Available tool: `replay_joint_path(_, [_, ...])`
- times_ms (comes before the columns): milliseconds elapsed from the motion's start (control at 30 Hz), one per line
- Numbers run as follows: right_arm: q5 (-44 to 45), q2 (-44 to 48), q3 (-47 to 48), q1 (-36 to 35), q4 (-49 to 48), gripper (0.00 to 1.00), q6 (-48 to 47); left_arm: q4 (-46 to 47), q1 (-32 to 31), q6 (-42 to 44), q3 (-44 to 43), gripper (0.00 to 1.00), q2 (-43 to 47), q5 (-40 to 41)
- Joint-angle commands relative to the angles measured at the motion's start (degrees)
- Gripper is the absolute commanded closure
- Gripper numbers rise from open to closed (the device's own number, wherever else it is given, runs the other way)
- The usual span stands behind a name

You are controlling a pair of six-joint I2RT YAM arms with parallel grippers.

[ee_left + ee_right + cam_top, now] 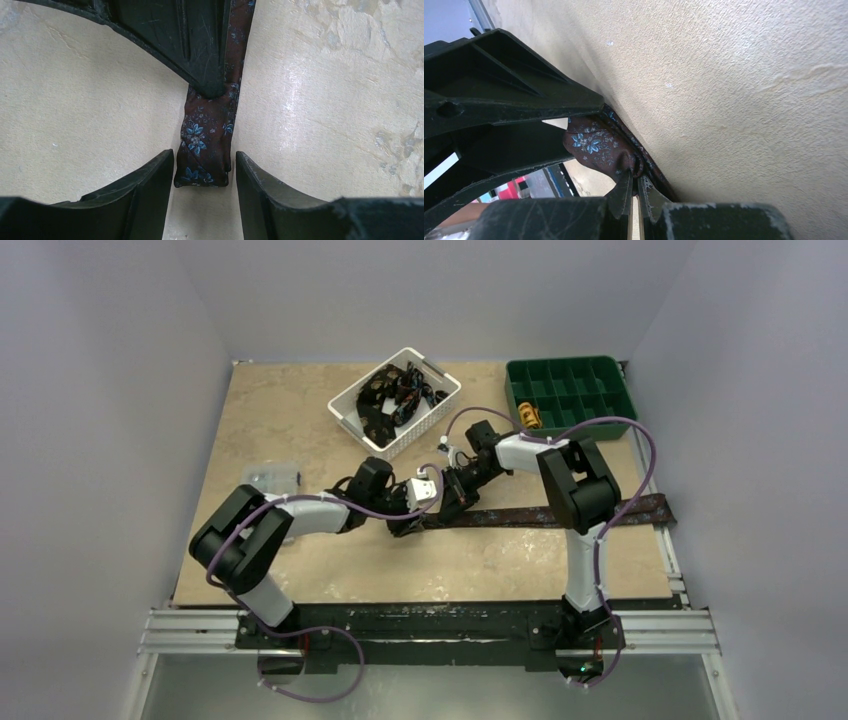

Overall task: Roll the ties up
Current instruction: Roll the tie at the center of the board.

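Observation:
One tie (540, 515), dark brown with small blue flowers, lies stretched across the table from the middle to the right edge. Its left end is folded over on itself (205, 135). My left gripper (204, 155) is open, with a finger on each side of that folded end and a thin gap to the cloth. My right gripper (635, 175) is shut on the tie just behind the fold (594, 142), pinching the fabric at its tips. In the left wrist view one of the right gripper's fingers (190, 45) presses down on the tie. Both grippers meet at the table's middle (428, 512).
A white basket (440, 415) holding dark bundles stands at the back centre. A green compartment tray (570, 390) with a small yellow thing (528, 416) in it sits at the back right. A clear plastic bag (270, 477) lies at the left.

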State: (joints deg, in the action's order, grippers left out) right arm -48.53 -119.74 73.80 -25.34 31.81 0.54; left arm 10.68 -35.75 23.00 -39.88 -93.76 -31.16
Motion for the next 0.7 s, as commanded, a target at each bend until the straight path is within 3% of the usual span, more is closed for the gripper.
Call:
replay_joint_path(0, [8.0, -1.61, -1.86, -0.02, -3.34, 1.0, -2.19, 3.19, -0.01, -0.52, 0.02, 0.53, 1.19, -2.68])
replay_joint_path(300, [8.28, -1.68, -2.27, -0.04, -4.05, 1.0, -2.09, 6.26, -2.26, -5.37, -2.68, 0.71, 2.08, -3.69])
replay_joint_path(667, [6.86, -1.52, -2.34, -0.04, -4.47, 1.0, -1.69, 6.79, -4.96, -5.99, -7.98, 0.71, -5.6, -0.69])
